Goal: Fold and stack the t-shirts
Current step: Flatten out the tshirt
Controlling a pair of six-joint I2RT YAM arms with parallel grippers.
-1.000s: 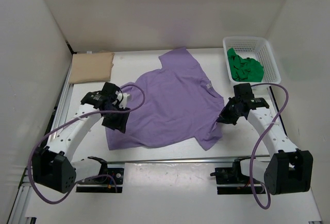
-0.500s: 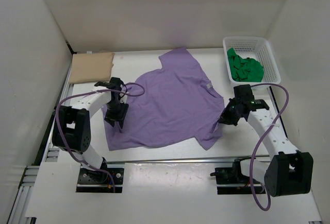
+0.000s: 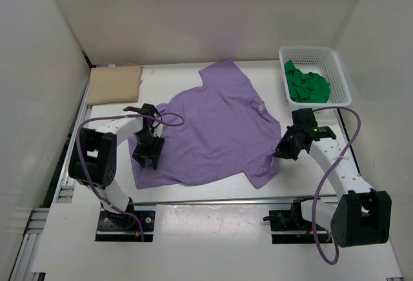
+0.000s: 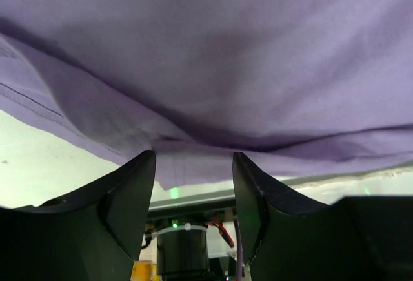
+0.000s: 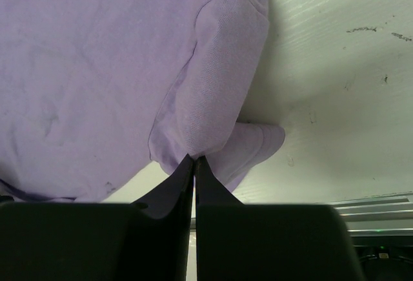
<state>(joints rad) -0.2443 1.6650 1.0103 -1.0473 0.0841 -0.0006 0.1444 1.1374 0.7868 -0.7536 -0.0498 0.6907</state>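
Across the desk's middle the purple shirt (image 3: pixel 213 126) lies spread, its right sleeve pinched in the clenched right tool (image 3: pixel 280 153) while the released left tool (image 3: pixel 146 158) sits at its left edge, probably so both sides can lift together for a fold.

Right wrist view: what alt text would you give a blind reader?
The right pincer, shut tight, pinches a sleeve fold of the light purple t-shirt, which fills the upper left. White table shows at right.
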